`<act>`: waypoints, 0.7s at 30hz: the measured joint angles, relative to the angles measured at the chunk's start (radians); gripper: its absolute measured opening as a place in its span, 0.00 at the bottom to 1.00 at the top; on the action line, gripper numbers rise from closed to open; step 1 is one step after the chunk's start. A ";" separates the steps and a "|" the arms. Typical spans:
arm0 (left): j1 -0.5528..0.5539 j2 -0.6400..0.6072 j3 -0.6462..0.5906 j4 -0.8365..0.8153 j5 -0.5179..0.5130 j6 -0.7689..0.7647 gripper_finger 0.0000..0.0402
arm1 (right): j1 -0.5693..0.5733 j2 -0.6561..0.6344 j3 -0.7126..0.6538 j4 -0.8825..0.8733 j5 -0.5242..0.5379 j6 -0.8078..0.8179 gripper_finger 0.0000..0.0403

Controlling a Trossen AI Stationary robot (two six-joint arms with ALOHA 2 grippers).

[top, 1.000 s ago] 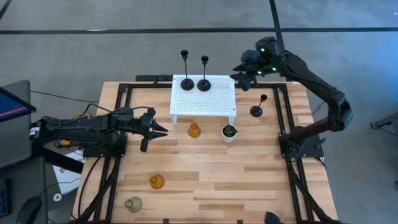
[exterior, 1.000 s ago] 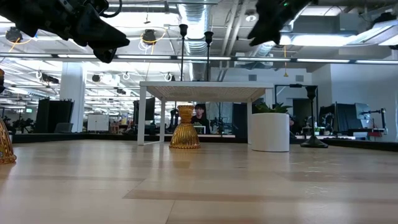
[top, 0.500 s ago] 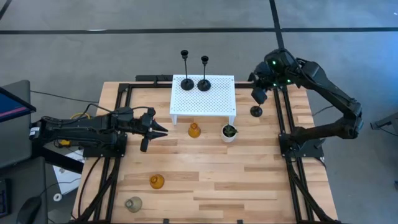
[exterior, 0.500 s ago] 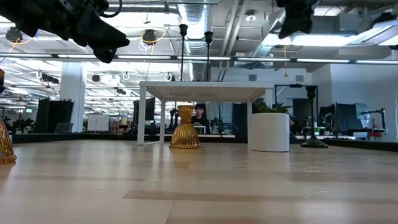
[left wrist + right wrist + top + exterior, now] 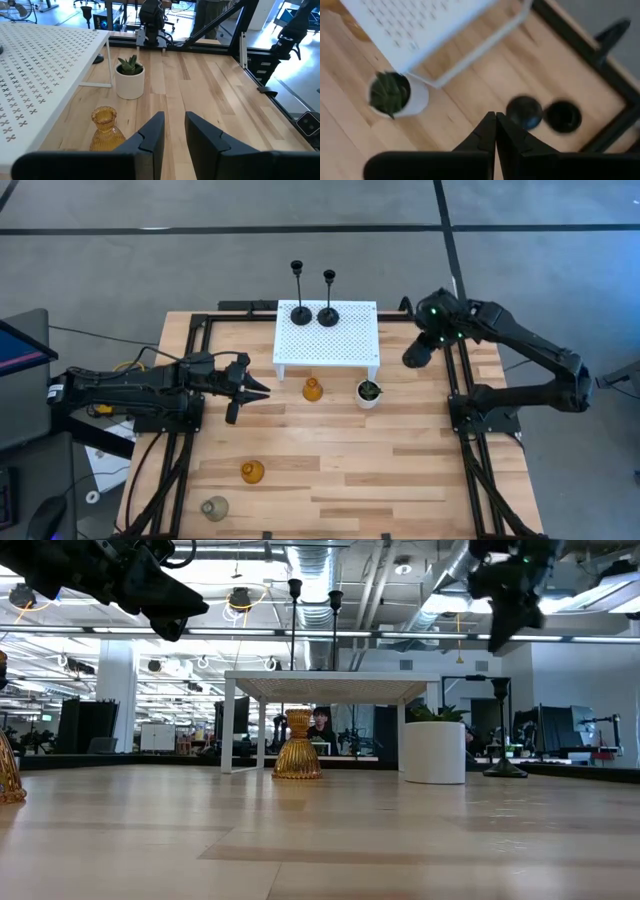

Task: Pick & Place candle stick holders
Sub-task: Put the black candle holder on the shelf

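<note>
Two black thin-stemmed holders (image 5: 300, 312) (image 5: 328, 315) stand by their round bases on the white perforated stand (image 5: 345, 340). The third black holder (image 5: 503, 730) stands on the table to the stand's right. My right gripper (image 5: 414, 358) hangs above it, shut and pointing down, and hides it in the high view. It shows just beyond the fingertips in the right wrist view (image 5: 524, 111). One amber glass holder (image 5: 312, 389) sits in front of the stand. Another amber one (image 5: 252, 472) and a pale grey one (image 5: 214, 508) sit near the front left. My left gripper (image 5: 248, 390) is open and empty, left of the stand.
A small white pot with a green plant (image 5: 369, 392) stands by the stand's near right leg, close to the third black holder. Black frame rails (image 5: 452, 370) run along the table's sides. Bare wood lies across the table's near middle and right.
My right gripper has come from behind the stand's far right corner toward the table's near edge and down. It has tipped to point downward and now hangs over the third black holder.
</note>
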 joint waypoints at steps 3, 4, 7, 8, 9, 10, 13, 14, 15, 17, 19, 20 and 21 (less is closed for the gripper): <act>0.000 0.000 0.000 0.000 0.000 0.000 0.19 | 0.000 -0.062 -0.090 0.002 0.000 0.066 0.00; 0.000 0.000 0.000 0.000 0.000 0.000 0.19 | 0.001 -0.088 -0.119 0.007 0.000 0.089 0.00; 0.000 0.000 0.000 0.000 0.000 0.000 0.19 | 0.023 -0.163 -0.201 0.047 0.008 0.165 0.00; 0.000 0.000 0.000 0.000 0.000 0.000 0.19 | 0.034 -0.187 -0.227 0.053 0.013 0.191 0.00; 0.000 0.000 0.000 0.000 0.000 0.000 0.19 | 0.044 -0.212 -0.250 0.056 0.017 0.215 0.00; 0.000 0.000 0.000 0.000 0.000 0.000 0.19 | 0.055 -0.237 -0.274 0.064 0.021 0.240 0.00; 0.000 0.000 0.000 0.000 0.000 0.000 0.19 | 0.091 -0.300 -0.344 0.074 0.051 0.320 0.00; 0.000 0.000 0.000 0.000 0.000 0.000 0.19 | 0.104 -0.319 -0.369 0.076 0.068 0.342 0.00; 0.000 0.000 0.000 0.000 0.000 0.000 0.19 | 0.116 -0.336 -0.394 0.077 0.090 0.365 0.00; 0.000 0.000 0.000 0.000 0.000 0.019 0.19 | 0.140 -0.363 -0.443 0.095 0.145 0.408 0.00; 0.000 0.000 0.000 0.000 0.000 0.050 0.19 | 0.157 -0.381 -0.492 0.133 0.187 0.417 0.00; 0.000 0.000 0.000 0.000 0.000 0.066 0.19 | 0.163 -0.388 -0.513 0.166 0.196 0.417 0.00; 0.000 0.000 0.000 0.000 0.000 0.073 0.19 | 0.166 -0.391 -0.532 0.197 0.198 0.417 0.00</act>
